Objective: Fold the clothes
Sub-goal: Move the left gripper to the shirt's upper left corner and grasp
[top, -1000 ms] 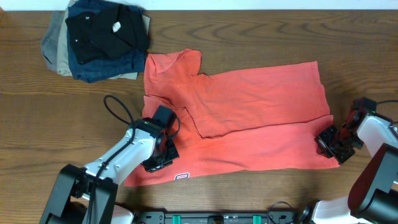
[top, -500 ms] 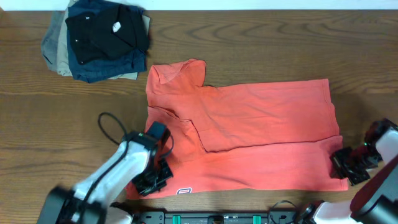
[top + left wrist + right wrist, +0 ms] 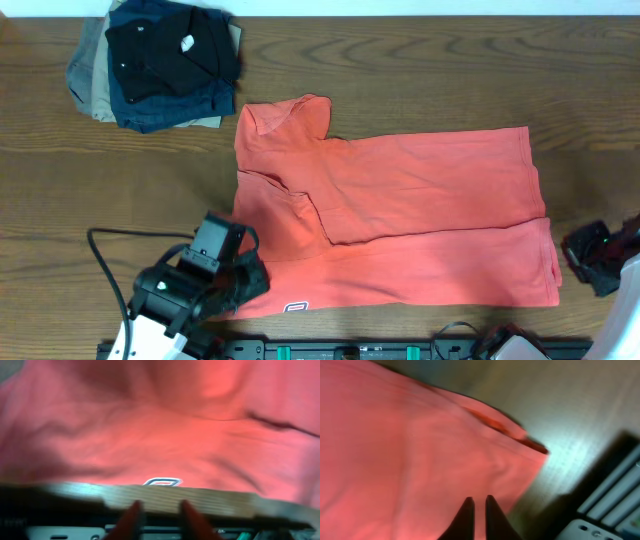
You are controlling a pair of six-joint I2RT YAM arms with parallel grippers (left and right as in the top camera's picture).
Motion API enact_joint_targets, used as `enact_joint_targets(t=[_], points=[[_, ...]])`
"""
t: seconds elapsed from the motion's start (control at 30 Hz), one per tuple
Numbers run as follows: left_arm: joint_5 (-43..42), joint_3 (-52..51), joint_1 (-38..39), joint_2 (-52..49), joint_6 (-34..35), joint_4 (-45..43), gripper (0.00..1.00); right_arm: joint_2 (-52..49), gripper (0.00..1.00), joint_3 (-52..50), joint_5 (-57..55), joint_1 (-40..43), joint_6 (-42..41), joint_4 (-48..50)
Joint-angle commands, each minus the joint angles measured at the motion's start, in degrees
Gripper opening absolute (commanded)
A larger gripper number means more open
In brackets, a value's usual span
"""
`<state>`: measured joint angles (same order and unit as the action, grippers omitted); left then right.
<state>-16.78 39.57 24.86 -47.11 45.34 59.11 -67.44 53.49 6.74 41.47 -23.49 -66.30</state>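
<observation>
So far the T-shirt lies flat on the bench near its front edge, one long side folded in and the crosswise folds seemingly to come, with the left end effector open and the right end effector barely parted, both empty.

Left wrist view was blurred; left end effector fingers ran off bottom edge. Right wrist view blurred too; right end effector likewise cut off below. Shirt label was too small to read. Overhead: folded pile was clipped by top edge; left fingertips hid under arm.
</observation>
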Motion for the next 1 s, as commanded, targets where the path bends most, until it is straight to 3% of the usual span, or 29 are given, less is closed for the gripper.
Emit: enact_joint_targets(t=[0.0,0.07,0.17,0.3,0.47,0.53,0.73,0.97], points=[[1.53,7.50,0.22,-3.56,-5.40,-0.44,0.73,1.97,0.38,4.52,10.23,-2.47,9.29,-1.25],[4.57,12.87,0.17,-8.09,-8.00,-0.44,0.86,1.97,0.67,6.78,12.24,-4.44,10.36,-2.32],[9.94,22.51,-0.42,-17.27,-12.26,-0.57,0.96,1.95,0.81,8.22,12.33,-8.26,10.36,-2.47],[10.36,36.26,-3.78,-32.00,-21.14,-1.25,0.96,1.86,0.81,8.26,11.89,-13.60,10.36,-2.45],[10.36,50.21,-9.92,-50.88,-22.69,-1.33,0.95,1.86,0.79,8.26,11.28,-17.77,10.29,-2.49],[9.88,52.94,-12.11,-55.76,-23.32,-1.57,0.88,1.86,0.79,8.26,11.28,-18.23,10.32,-2.62],[0.28,54.73,-17.81,-66.34,-29.16,-7.52,0.80,1.86,0.77,8.26,11.06,-18.32,10.80,-2.75],[-0.81,54.73,-18.69,-69.61,-29.24,-12.02,0.68,1.86,0.76,8.26,11.06,-18.32,10.73,-2.16]])
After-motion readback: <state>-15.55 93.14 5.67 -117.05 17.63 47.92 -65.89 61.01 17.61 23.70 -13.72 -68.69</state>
